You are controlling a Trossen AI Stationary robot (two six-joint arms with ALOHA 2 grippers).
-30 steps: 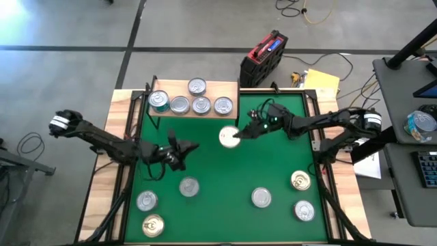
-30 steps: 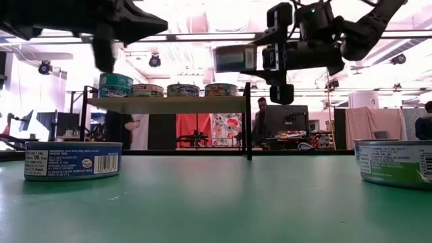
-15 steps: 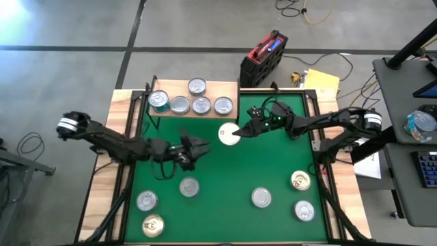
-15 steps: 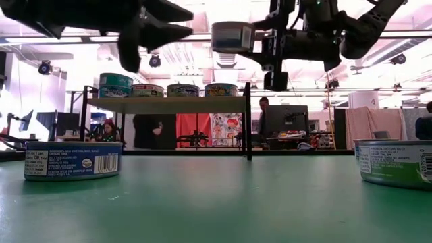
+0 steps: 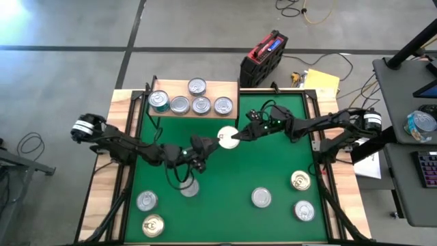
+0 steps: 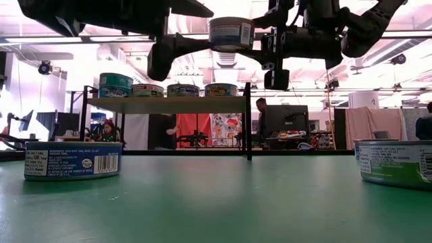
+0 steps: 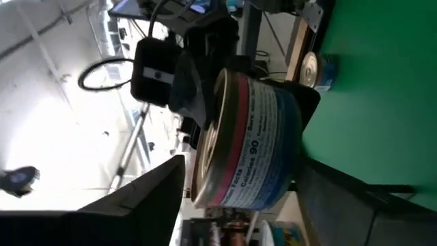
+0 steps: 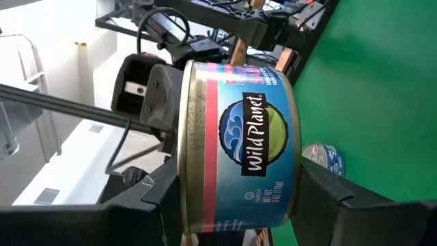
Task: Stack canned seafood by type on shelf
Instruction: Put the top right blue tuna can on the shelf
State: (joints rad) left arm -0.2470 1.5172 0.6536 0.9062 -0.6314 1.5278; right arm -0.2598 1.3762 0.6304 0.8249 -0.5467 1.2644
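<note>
Overhead, right gripper (image 5: pixel 237 136) clamping a blue-labelled tin (image 5: pixel 228 137) above the green mat (image 5: pixel 273 164), left gripper (image 5: pixel 208 145) just beside it (jaws spread wide), shelf (image 5: pixel 194 95) behind.

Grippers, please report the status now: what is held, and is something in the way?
Right gripper shut on raised tin, mid-air above mat. Left gripper open, at the tin's other side. Shelf holds six tins; nothing visible between.
</note>
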